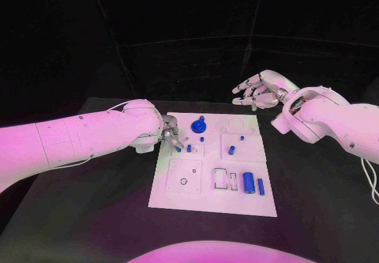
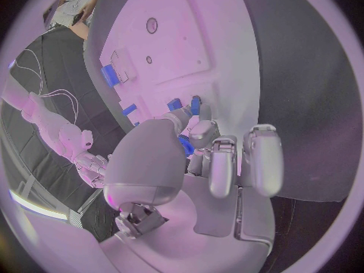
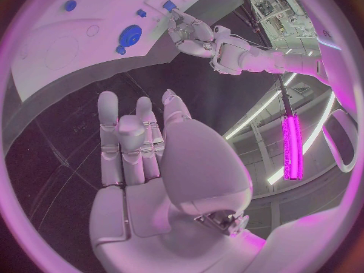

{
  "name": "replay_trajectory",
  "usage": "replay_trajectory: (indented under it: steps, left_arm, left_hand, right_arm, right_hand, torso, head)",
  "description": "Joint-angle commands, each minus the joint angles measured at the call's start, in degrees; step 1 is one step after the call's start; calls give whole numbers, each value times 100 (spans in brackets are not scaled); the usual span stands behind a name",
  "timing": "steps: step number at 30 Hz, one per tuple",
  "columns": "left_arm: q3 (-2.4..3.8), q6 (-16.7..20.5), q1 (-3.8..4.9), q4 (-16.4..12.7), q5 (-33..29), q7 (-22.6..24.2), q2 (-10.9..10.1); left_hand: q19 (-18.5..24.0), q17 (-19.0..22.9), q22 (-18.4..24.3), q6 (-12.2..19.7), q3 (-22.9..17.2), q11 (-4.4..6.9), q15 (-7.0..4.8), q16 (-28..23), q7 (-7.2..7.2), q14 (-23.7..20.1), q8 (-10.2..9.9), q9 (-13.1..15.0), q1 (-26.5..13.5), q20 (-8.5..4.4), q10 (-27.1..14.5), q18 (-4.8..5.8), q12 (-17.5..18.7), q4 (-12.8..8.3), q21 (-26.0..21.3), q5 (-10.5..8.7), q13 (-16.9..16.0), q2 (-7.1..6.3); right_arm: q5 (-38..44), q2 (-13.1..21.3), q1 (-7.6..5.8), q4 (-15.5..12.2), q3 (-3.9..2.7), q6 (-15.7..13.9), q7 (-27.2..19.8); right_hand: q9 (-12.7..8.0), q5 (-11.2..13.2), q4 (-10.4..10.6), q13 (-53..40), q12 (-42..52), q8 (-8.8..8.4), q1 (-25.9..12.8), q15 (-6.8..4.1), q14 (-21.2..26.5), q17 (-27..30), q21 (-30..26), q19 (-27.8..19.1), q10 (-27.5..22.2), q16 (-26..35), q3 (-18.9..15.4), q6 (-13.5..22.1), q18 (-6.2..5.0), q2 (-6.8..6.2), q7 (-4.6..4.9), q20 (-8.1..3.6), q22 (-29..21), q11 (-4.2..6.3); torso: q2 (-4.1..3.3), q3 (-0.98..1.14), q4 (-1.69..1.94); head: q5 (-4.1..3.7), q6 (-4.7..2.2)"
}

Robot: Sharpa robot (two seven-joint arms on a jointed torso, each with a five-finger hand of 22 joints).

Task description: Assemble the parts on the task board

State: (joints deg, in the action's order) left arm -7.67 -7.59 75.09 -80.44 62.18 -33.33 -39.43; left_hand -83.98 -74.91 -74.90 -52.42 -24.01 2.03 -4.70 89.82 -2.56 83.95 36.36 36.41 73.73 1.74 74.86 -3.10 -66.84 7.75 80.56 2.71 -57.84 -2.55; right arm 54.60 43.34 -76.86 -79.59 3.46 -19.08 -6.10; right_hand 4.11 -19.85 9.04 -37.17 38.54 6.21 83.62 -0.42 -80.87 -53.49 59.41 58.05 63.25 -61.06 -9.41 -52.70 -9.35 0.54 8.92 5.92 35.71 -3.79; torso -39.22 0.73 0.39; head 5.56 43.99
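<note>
Your left hand (image 1: 171, 138) is down at the nine o'clock edge of the flat white rectangular task board (image 1: 189, 197), fingers curled in and pinching a small blue cylindrical part (image 1: 178, 148) right at their tips. Look at your left wrist view: the same small blue piece (image 2: 185, 146) sits tucked between the thumb and the fingers, just over the board's surface, so that hand is grasping it.

Your right hand (image 1: 257, 89) hangs up off the table at about one o'clock from the board, well apart from it, fingers spread and holding nothing (the right wrist view shows them partly curled and loosely side by side (image 3: 140, 139)). It's released.

On the board itself: a round blue toothed gear (image 1: 199, 127) stands near twelve o'clock. A short blue peg (image 1: 231, 149) is upright just right of centre, with a smaller blue peg (image 1: 240, 138) close by at its one o'clock. Down toward four o'clock lies a fat blue cylinder (image 1: 248, 182), and just beside it, on its three o'clock side, a thin blue rod (image 1: 260, 187). All of it rests on the black table (image 1: 95, 219).
</note>
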Motion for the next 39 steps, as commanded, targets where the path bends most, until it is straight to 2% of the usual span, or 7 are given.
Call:
replay_trajectory:
  steps: [1,11,15,21,26,39]
  left_arm:
    - [-19,-83,-31,-29,-5,-18,10]
    - [-19,-161,-30,-12,-5,-43,12]
    - [-19,-163,-30,-2,-5,-63,14]
    - [-19,-126,-30,3,-6,-82,9]
    - [-19,-76,-30,13,-6,-82,7]
    - [-19,54,-30,56,-6,-69,7]
  left_hand:
    - [-186,-1509,-462,-88,-139,17,-47,18,89,605,23,11,41,-52,74,42,-35,-169,35,20,-8,1]
    - [-182,-1509,-456,-77,-92,3,-42,18,72,605,1,4,-69,-54,24,41,49,-117,27,18,99,-33]
    - [-187,-1509,-476,-126,270,-25,-19,18,43,605,-59,-45,-498,-39,-7,47,111,144,38,16,177,-174]
    - [-205,-1509,-524,-220,696,-24,-21,18,47,605,-96,-88,-779,-35,28,56,77,357,74,21,137,-258]
    - [-214,-1509,-551,-272,910,-10,-32,18,63,605,-104,-103,-817,-42,62,61,38,441,92,23,88,-230]
    - [-218,-1509,-562,-303,1093,-1,-42,18,73,605,-110,-112,-827,-51,80,62,23,527,97,24,68,-173]
  right_arm:
    - [-13,-2,-12,-5,-4,5,-51]
    - [-13,-1,-12,-6,-4,3,-50]
    - [-13,-2,-12,-5,-4,0,-51]
    - [-13,0,-12,-6,-4,-4,-50]
    - [-13,0,-12,-5,-4,-6,-50]
    - [-13,-3,-12,-2,-4,-13,-52]
  right_hand:
    - [7,-18,13,8,-21,19,49,-13,-19,6,-20,43,4,15,-17,22,-83,24,-4,-10,-7,7]
    - [7,-18,13,8,-21,19,49,-13,-19,6,-20,43,4,15,-17,22,-83,24,-4,-10,-7,7]
    - [7,-18,13,8,-21,19,49,-13,-19,6,-20,43,4,15,-17,22,-83,24,-4,-10,-7,7]
    - [7,-18,13,8,-21,19,49,-13,-19,6,-20,43,4,15,-17,22,-83,24,-4,-10,-7,7]
    - [6,-18,30,38,-25,23,58,-13,-22,15,-46,44,5,38,-33,29,-86,22,-3,-12,-34,7]
    - [6,-18,34,43,-25,23,57,-13,-21,22,-49,45,5,45,-36,30,-86,23,-3,-12,-36,6]
  torso:
    - [2,1,-1]
    - [3,6,1]
    - [-1,3,-3]
    - [-2,3,-3]
    - [2,1,-3]
    - [2,2,-3]
  head:
    - [-1,-1]
    - [-10,7]
    - [-10,16]
    - [-12,15]
    - [-15,21]
    - [-17,17]
